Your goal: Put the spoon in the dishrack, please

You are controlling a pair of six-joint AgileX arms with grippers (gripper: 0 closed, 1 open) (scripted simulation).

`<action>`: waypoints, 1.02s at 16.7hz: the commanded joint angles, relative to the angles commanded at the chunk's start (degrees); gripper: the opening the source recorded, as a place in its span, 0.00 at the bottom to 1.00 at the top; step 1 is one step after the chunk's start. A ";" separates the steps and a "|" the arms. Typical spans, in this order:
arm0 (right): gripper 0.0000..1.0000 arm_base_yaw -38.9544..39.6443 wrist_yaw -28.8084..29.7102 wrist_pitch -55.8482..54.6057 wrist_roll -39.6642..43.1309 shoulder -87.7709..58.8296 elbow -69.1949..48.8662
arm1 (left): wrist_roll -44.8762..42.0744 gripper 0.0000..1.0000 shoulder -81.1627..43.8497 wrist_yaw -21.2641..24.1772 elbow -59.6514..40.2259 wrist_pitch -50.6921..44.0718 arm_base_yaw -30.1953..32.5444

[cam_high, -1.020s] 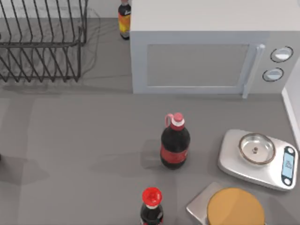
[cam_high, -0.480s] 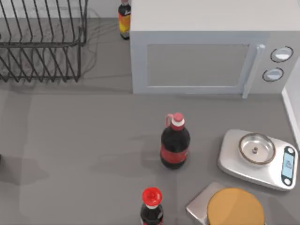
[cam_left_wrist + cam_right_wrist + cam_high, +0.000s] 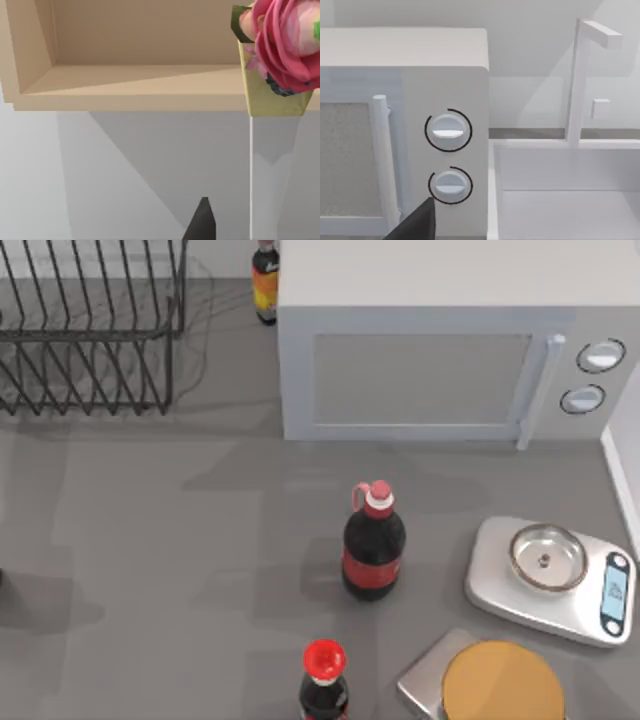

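The spoon is out of view. The dishrack (image 3: pixel 90 335), a dark wire rack with upright tines, stands at the table's far left corner in the top view. A dark tip of my left gripper (image 3: pixel 201 223) pokes into the left wrist view, which faces a wall and a wooden shelf. A dark tip of my right gripper (image 3: pixel 418 223) shows in the right wrist view, low in front of the microwave's two knobs. Neither gripper is close to the rack.
A white microwave (image 3: pixel 440 360) stands at the back, with a small bottle (image 3: pixel 264 280) beside it. Two cola bottles (image 3: pixel 373 545) (image 3: pixel 323 680) stand mid-table. A kitchen scale (image 3: pixel 550 575) and a round orange disc (image 3: pixel 500 680) sit at the right. A white sink (image 3: pixel 565 190) adjoins the microwave.
Faint shadows on the table have shifted and now reach in front of the microwave. None of the objects has moved.
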State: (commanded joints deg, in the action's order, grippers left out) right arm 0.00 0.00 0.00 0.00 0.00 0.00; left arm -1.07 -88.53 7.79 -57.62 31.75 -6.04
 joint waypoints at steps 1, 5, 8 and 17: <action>1.00 0.00 0.00 0.00 0.00 0.00 0.00 | 0.00 0.00 -2.99 -0.37 0.97 4.06 0.49; 1.00 0.00 0.00 0.00 0.00 0.00 0.00 | 0.13 0.00 -10.89 -1.53 4.11 14.33 1.96; 1.00 0.00 0.00 0.00 0.00 0.00 0.00 | 0.17 0.00 -12.05 -1.74 4.70 15.83 2.21; 1.00 0.00 0.00 0.00 0.00 0.00 0.00 | 0.17 0.45 -12.05 -1.74 4.70 15.83 2.21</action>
State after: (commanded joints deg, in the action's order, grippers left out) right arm 0.00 0.00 0.00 0.00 0.00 0.00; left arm -0.90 -100.58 6.05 -52.93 47.58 -3.82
